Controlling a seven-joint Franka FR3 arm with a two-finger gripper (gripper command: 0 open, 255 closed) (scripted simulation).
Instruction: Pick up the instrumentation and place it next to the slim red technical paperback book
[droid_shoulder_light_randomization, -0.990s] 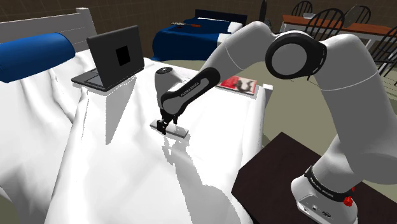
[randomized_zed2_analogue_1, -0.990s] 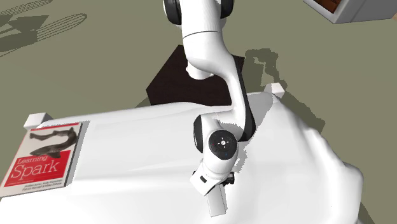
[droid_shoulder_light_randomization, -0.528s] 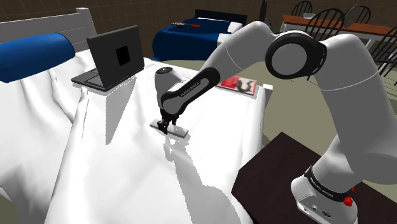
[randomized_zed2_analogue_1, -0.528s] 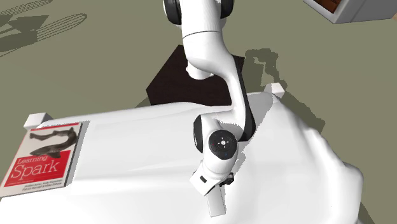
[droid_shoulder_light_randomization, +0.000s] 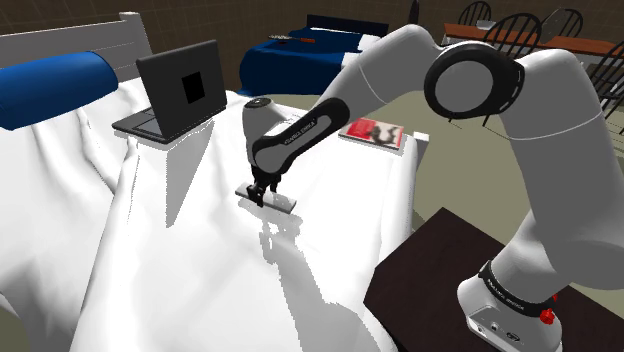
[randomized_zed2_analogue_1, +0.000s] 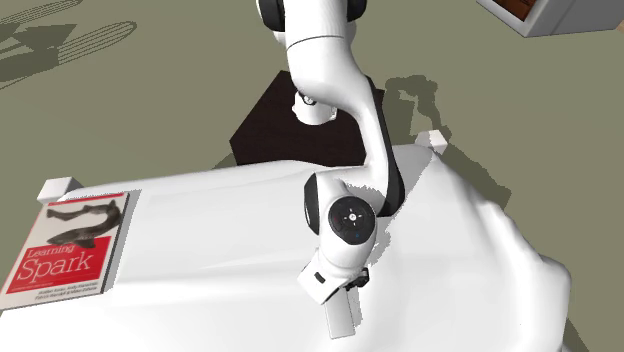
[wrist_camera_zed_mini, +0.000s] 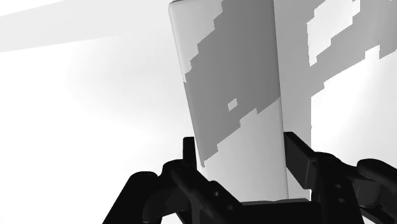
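We are noting the black gripper (wrist_camera_zed_mini: 245, 162) pinching the flat pale-grey rectangular instrument (wrist_camera_zed_mini: 232, 83) across its short width. The slim red paperback (randomized_zed2_analogue_1: 68, 246) is lying well apart, toward the second exterior view's left.

shoulder: beside stand (droid_shoulder_light_randomization: 440, 262) | second: high, facing arm (randomized_zed2_analogue_1: 335, 95) — both share bed (droid_shoulder_light_randomization: 190, 270) | wrist: close-up

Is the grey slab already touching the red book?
No: the grey slab is well apart from the red book, with a stretch of bare white sheet between them.
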